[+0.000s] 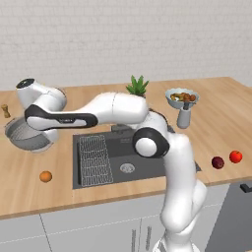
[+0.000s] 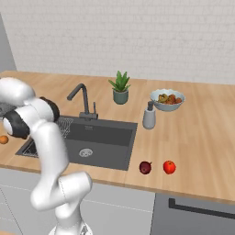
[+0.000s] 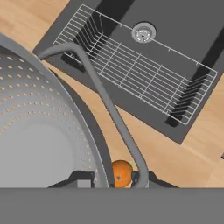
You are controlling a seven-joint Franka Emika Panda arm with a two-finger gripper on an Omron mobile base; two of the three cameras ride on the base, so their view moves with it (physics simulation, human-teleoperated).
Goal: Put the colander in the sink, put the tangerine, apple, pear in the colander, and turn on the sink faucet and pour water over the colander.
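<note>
Tool (image 3: 113, 178) astride colander (image 3: 39, 127) rim by handle, grip unclear; tangerine (image 3: 121, 173) on counter (image 1: 29, 192) nr sink (image 3: 183, 26).

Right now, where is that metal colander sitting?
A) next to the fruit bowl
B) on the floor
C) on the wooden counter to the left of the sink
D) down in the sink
C: the colander rests on the counter left of the sink, under the gripper.

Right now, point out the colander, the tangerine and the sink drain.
colander (image 3: 39, 131): hand view, pierced inner wall of the bowl.
tangerine (image 1: 46, 176): left base view, middle of the orange ball on the counter.
sink drain (image 3: 143, 32): hand view, centre of the round drain.
</note>
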